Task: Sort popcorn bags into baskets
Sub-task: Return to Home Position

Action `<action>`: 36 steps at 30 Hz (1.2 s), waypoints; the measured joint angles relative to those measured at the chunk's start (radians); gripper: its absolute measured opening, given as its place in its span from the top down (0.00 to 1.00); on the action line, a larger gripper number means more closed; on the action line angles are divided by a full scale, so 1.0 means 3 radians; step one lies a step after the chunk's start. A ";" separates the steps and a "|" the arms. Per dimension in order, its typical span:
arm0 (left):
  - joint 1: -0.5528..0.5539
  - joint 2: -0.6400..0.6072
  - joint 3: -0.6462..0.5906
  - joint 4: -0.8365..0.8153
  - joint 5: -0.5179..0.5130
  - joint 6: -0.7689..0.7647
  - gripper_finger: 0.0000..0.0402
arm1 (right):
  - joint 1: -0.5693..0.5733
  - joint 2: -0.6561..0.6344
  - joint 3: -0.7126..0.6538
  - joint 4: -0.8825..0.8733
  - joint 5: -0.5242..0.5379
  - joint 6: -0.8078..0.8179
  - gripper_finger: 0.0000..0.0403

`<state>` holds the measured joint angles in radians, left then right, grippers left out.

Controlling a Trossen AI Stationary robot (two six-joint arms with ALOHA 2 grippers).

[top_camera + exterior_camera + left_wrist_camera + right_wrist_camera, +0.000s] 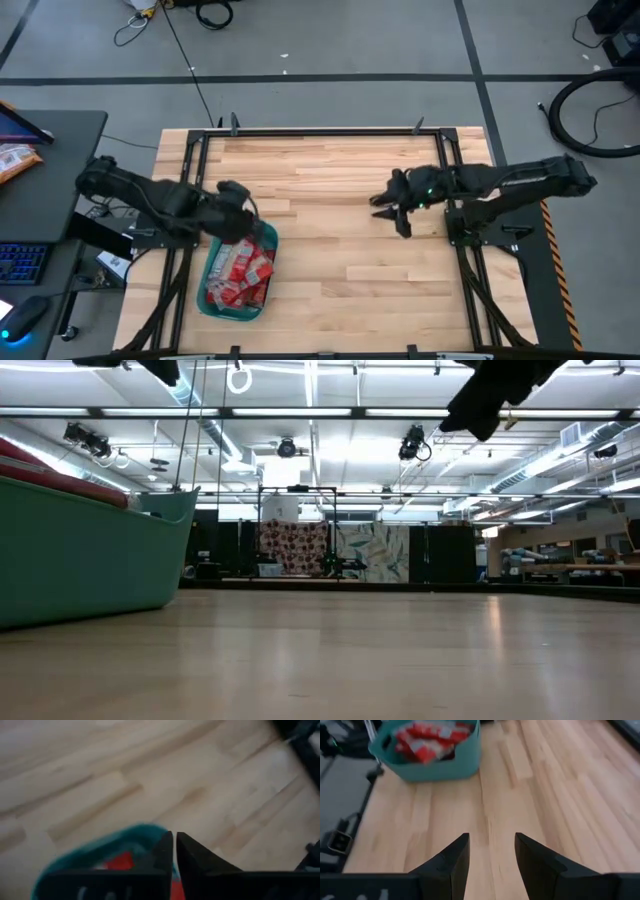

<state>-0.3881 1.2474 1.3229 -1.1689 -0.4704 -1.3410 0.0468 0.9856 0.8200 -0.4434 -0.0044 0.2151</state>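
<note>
The teal basket (238,290) sits near the table's left near corner, filled with several red popcorn bags (240,270). It also shows in the right wrist view (432,757) with the bags (427,742) inside, and at the left of the low view (90,550). My left gripper (243,203) hovers over the basket's far end, fingers shut and holding nothing (174,852). My right gripper (392,212) hangs open above bare wood right of the table's middle (491,855), empty.
Bare wooden tabletop (340,250) stretches between the basket and the right arm. A black metal frame (330,132) runs along the table's far edge. A desk with a keyboard (20,265) and mouse stands beyond the table's left side.
</note>
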 joint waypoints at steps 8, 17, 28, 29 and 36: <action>0.0722 -0.0608 -0.0768 0.1185 0.0119 0.0869 0.98 | -0.0361 -0.0502 0.0000 -0.0019 -0.0165 -0.0022 0.60; 0.1443 -0.1166 -0.1709 0.2651 0.0574 0.1482 0.98 | -0.0804 -0.1003 -0.0003 -0.0058 -0.0348 -0.0033 0.60; 0.1918 -0.1909 -0.2665 0.3474 0.0860 0.1602 0.98 | -0.1301 -0.1573 -0.0476 -0.0007 -0.0505 0.0301 0.60; 0.1925 -0.1998 -0.2737 0.3478 0.0859 0.1555 0.98 | -0.1327 -0.1632 -0.0540 0.0002 -0.0505 0.0347 0.60; 0.1920 -0.2595 -0.3113 0.3491 0.0678 0.1481 0.98 | -0.1520 -0.2061 -0.0930 0.0063 -0.0500 0.0584 0.60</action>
<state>0.1879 0.4689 0.3889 -0.1215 -0.2668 -0.8966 -0.4092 0.3673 0.5410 -0.4246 -0.1543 0.3903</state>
